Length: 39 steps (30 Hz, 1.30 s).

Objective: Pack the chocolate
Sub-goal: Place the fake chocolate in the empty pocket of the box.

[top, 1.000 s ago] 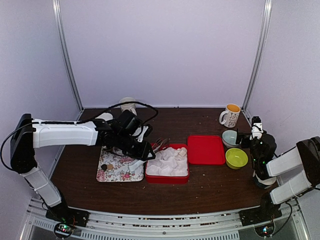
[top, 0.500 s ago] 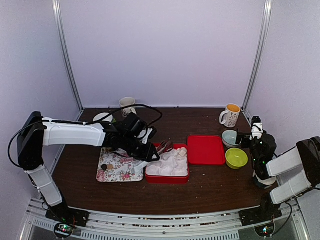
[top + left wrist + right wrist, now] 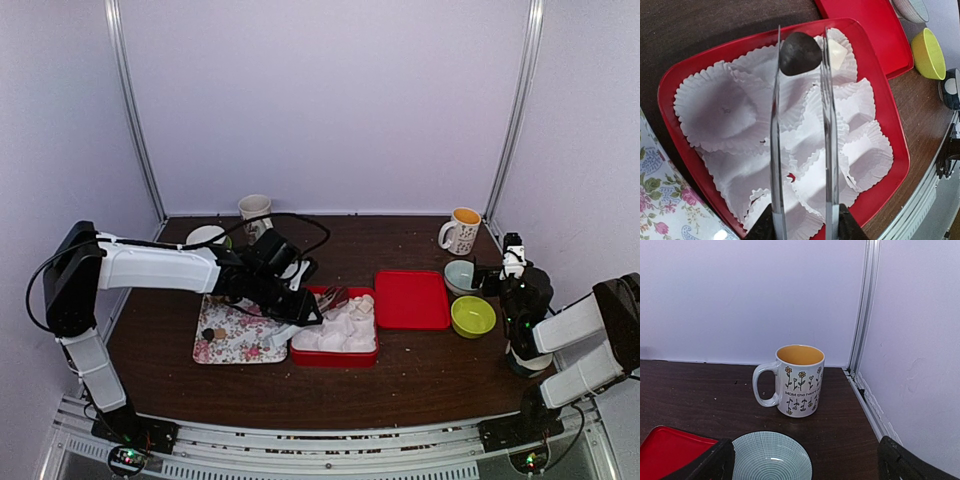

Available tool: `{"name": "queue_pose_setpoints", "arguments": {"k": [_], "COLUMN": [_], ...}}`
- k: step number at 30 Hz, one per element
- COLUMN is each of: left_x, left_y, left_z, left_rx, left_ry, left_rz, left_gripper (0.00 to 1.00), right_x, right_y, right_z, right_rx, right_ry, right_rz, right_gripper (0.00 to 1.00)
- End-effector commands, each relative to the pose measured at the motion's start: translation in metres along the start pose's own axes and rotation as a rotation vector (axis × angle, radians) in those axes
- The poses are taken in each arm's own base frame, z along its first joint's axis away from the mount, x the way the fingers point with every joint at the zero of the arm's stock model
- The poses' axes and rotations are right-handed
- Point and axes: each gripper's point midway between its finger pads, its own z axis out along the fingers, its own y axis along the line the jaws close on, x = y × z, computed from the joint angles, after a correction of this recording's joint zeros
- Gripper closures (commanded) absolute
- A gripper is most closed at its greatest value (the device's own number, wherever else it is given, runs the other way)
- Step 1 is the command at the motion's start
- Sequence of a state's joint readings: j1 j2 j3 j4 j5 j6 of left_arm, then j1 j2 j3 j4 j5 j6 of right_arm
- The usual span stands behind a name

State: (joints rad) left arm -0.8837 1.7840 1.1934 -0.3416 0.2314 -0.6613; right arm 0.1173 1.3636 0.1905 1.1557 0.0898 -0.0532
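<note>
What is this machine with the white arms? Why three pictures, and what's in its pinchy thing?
It is a robot: two arms bolted to a table. One picture looks down from above; the other two come from small cameras on each wrist. The left claw squeezes metal tongs, and the tongs pinch a dark chocolate over a red box full of white paper cups. A pale piece already sits in one cup. The right claw is open and holds nothing. Also on the table: a red lid, a flowery mug, a striped bowl, a yellow bowl and a flowery mat.
</note>
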Motion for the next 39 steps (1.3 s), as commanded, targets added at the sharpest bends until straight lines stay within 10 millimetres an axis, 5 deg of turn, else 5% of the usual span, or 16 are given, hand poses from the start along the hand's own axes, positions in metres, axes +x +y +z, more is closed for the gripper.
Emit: {"name": "queue_pose_setpoints", "arguments": {"k": [1,11,25,33,39], "left_x": [-0.02,-0.021,-0.022,-0.032,-0.027], "left_y": [-0.009,-0.001,0.0,-0.007,0.007], "left_z": [-0.003,-0.006,-0.01,-0.045,-0.07], "left_rx": [0.017,0.009,0.007,-0.003,-0.058], "left_ry": [-0.052,-0.059,-0.068,-0.135,-0.152], "left_rz": [0.003,-0.024,-0.03,0.0,-0.028], "left_gripper": [0.7,0.59,0.56,0.61,0.61], "right_x": [-0.012,-0.012,-0.011,-0.012,-0.012], "right_y": [-0.002,-0.002,-0.002,-0.002,-0.002], "right_z": [0.004,0.003,0.003,0.003,0.003], "right_rx": [0.004,0.004,0.003,0.003,0.003], "right_ry": [-0.032,-0.033,-0.032,-0.033,-0.032], "right_rz": [0.007,0.008,0.008,0.008,0.008], "right_gripper": [0.0,0.0,0.0,0.0,0.0]}}
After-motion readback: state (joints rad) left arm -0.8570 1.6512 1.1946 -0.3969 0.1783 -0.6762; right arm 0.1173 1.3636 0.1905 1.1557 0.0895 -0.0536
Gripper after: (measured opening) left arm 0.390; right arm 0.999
